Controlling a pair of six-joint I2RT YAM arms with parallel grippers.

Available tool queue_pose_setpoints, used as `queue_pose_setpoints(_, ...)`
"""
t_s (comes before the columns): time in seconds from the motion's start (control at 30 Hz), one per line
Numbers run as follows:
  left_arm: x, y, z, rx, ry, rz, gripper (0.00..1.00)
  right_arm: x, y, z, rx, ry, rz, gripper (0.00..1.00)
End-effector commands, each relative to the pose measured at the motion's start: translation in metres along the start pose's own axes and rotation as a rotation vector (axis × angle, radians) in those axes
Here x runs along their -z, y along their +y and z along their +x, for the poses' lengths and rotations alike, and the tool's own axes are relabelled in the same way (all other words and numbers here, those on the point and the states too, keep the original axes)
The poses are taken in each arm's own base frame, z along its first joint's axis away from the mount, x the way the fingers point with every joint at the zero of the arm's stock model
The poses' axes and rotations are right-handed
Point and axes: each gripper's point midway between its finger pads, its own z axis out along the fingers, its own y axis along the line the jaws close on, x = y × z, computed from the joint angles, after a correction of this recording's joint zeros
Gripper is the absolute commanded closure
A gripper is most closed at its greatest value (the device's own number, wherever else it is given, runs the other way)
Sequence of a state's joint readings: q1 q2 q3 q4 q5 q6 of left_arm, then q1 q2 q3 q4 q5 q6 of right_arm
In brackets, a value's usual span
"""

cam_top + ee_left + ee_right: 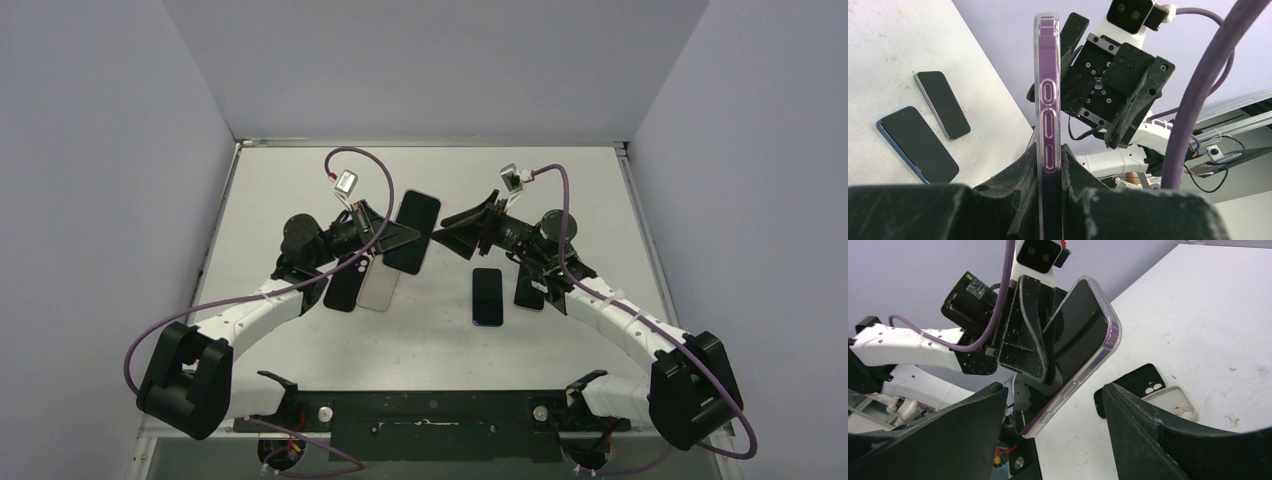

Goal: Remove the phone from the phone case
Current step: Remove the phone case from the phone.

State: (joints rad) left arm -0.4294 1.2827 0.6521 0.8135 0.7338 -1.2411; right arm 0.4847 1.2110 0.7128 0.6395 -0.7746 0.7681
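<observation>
Where the two arms reach in from the near edge of the counter [420, 345], four loose things lie flat around the middle. On the right side a blue phone [487, 296] lies with its dark screen up. Just beside it is a second dark phone [529, 291], partly hidden under the right arm. On the left side a black phone case [341, 289] and a pale case [380, 288] lie side by side, partly under the left arm.

A little farther back, the left claw [392, 235] holds the phone [414, 230] up off the counter. Its two black fingers [1023, 175] are squeezed tight on the front and back, and they cover part of the dark screen. The phone sits inside its clear phone case [1047, 85], and a purple edge shows through the clear side.

The right claw [463, 232] faces the phone from the right, close to its edge. Its fingers [973, 410] are spread wide apart and hold nothing. I cannot tell if a fingertip touches the case.
</observation>
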Motion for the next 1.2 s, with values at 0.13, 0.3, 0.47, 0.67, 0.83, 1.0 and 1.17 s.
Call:
queue_pose_setpoints(0.13,0.004,-0.047,-0.007,-0.147,-0.031,0.147,1.0,-0.015,0.023,-0.033,-0.035,-0.095,-0.143,0.43)
queue_pose_setpoints(0.3,0.005,-0.05,-0.002,-0.18,0.009,0.162,1.0,-0.019,0.028,-0.031,-0.041,-0.063,-0.207,0.71)
queue_pose_setpoints(0.47,0.005,-0.044,0.004,-0.211,0.06,0.145,1.0,-0.018,0.038,-0.033,-0.019,-0.026,-0.278,0.95)
queue_pose_setpoints(0.67,0.003,-0.04,0.0,-0.307,0.127,0.105,0.8,-0.013,0.043,-0.028,0.015,0.07,-0.333,1.0)
queue_pose_setpoints(0.83,0.005,-0.044,-0.002,-0.354,0.161,0.115,0.69,-0.011,0.05,-0.026,0.066,0.135,-0.363,1.0)
queue_pose_setpoints(1.0,0.006,-0.048,-0.001,-0.373,0.188,0.138,0.68,-0.011,0.052,-0.024,0.09,0.181,-0.371,1.0)
queue_pose_setpoints(1.17,0.008,-0.056,0.001,-0.394,0.213,0.168,0.94,-0.013,0.053,-0.018,0.112,0.226,-0.378,1.0)
